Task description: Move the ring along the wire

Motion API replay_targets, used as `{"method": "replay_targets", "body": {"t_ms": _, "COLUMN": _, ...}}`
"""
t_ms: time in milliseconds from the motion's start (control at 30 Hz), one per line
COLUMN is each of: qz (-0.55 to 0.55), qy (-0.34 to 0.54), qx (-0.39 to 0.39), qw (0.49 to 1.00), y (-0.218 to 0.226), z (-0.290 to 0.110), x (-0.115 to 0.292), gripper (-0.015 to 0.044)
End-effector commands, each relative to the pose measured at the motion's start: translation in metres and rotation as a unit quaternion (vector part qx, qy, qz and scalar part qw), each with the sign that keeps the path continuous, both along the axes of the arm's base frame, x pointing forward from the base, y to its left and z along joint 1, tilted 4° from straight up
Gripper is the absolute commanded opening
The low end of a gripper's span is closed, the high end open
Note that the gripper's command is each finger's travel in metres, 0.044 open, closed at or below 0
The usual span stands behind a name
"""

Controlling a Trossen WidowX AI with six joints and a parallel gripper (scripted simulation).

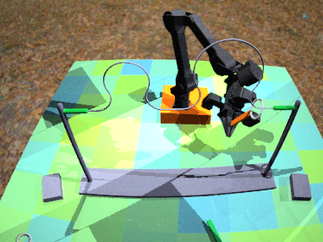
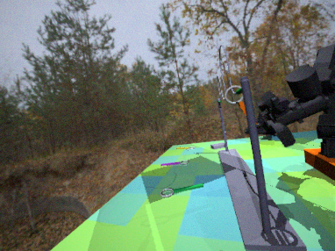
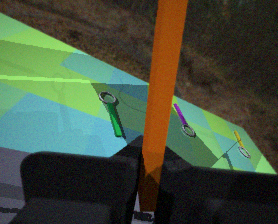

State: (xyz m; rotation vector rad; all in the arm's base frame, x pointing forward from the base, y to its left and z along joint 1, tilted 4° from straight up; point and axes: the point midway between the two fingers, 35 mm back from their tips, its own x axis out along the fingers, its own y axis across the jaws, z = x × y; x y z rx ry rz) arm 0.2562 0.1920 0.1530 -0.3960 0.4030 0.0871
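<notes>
My gripper (image 1: 232, 122) (image 3: 146, 141) is shut on the orange handle (image 1: 240, 118) (image 2: 242, 107) (image 3: 162, 95), which slants up to the pale ring (image 1: 256, 109) (image 2: 233, 94). The ring sits around the wire just left of the right green part (image 1: 284, 107), close to the right post (image 1: 281, 140) (image 2: 256, 158). I cannot tell whether the ring touches the wire. The thin grey wire (image 1: 127, 63) loops back across the table to the left green part (image 1: 75, 110) at the left post (image 1: 74, 143) (image 2: 223, 123). The ring is out of the wrist view.
The arm's orange base (image 1: 186, 115) stands behind the wire's middle. Both posts stand on a grey base plate (image 1: 177, 182) (image 2: 238, 189). Grey blocks (image 1: 52, 187) (image 1: 300, 186) lie beside it. Spare rings with green (image 3: 115, 120), purple (image 3: 181, 119) and yellow (image 3: 239, 140) handles lie on the mat.
</notes>
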Motion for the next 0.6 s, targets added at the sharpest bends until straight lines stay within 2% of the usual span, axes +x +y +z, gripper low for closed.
{"method": "replay_targets", "body": {"t_ms": 0, "qz": -0.001, "qy": 0.007, "qx": 0.04, "qw": 0.999, "y": 0.013, "z": 0.001, "x": -0.002, "gripper": -0.015}}
{"method": "replay_targets", "body": {"t_ms": 200, "qz": -0.004, "qy": 0.023, "qx": 0.096, "qw": 0.995, "y": 0.032, "z": -0.002, "x": -0.008, "gripper": -0.015}}
{"method": "replay_targets", "body": {"t_ms": 567, "qz": -0.007, "qy": 0.039, "qx": 0.151, "qw": 0.988, "y": 0.057, "z": -0.002, "x": -0.015, "gripper": -0.015}}
